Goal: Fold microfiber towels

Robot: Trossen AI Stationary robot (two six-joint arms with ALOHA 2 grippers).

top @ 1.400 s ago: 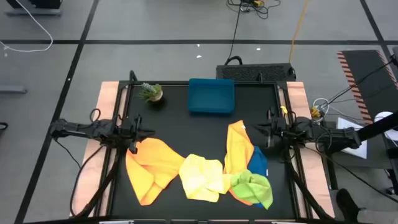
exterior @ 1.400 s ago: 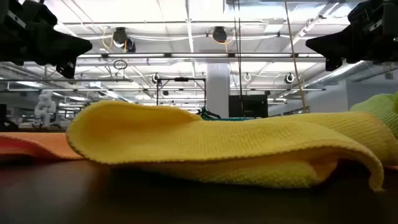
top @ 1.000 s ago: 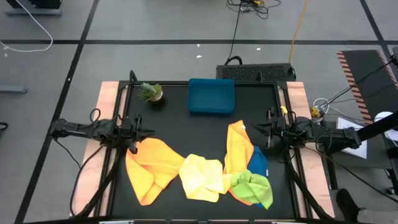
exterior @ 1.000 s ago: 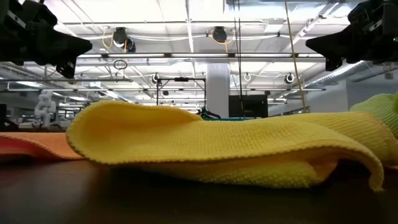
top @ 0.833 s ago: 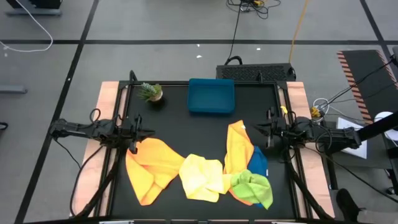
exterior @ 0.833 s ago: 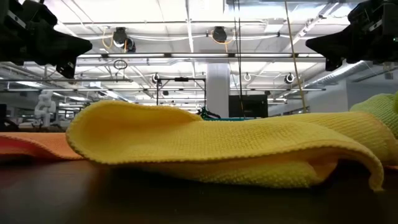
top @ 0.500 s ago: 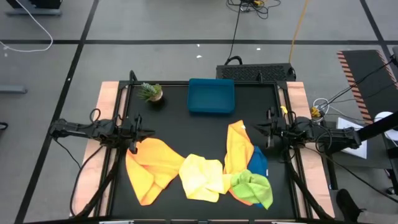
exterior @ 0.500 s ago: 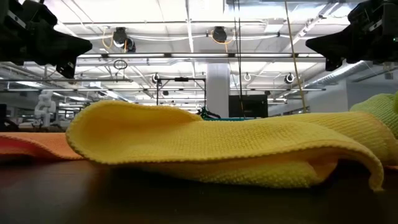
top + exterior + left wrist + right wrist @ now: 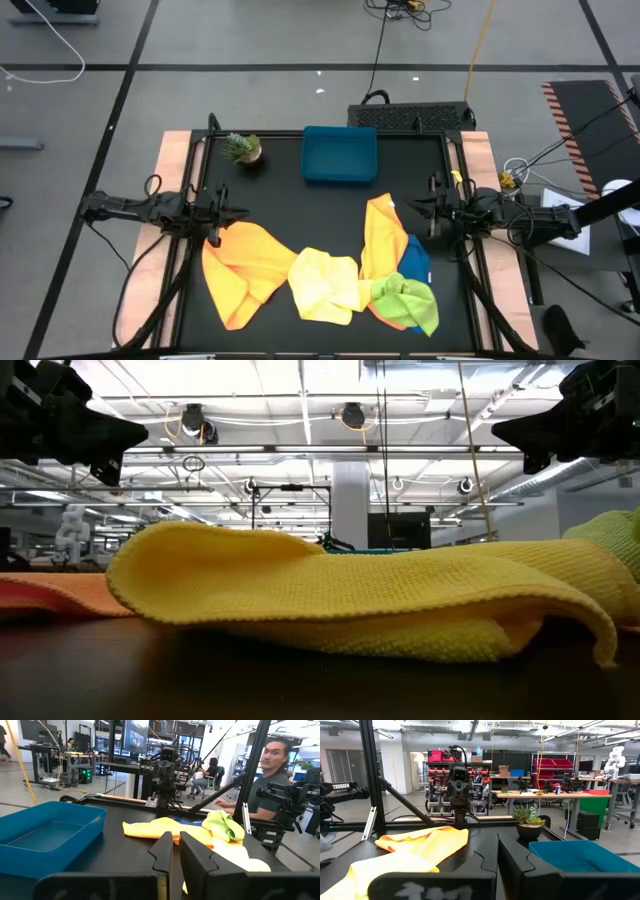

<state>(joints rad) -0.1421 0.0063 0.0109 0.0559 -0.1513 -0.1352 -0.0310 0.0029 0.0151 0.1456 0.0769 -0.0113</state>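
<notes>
I see the black table [image 9: 320, 205] carrying all the cloths along its near half, none of them folded flat. The biggest spread is the left orange towel [image 9: 240, 268], rumpled with one flap doubled over itself, lying just below my left gripper [image 9: 228, 212]. Next to it the yellow towel [image 9: 325, 283] sits bunched in soft waves; from table height its looped, nubbly weave and rolled hem are plain [image 9: 350, 600]. The second orange towel [image 9: 380, 235] stretches as a long strip toward the tray, partly overlapping the blue towel [image 9: 415, 262], of which only a dark edge shows. The lime green towel [image 9: 408, 303] is crumpled into a puffy heap on top of those two, touching the yellow one.

The rigid blue tray [image 9: 340, 153] stands at the far edge, smooth-walled and rectangular, with a small potted plant [image 9: 242, 148] to its left.

Both arms hang level above the table sides. My left gripper's fingers stand nearly together with a thin slit between them, gripping nothing. My right gripper [image 9: 420, 208] is closed up tight, also empty.
</notes>
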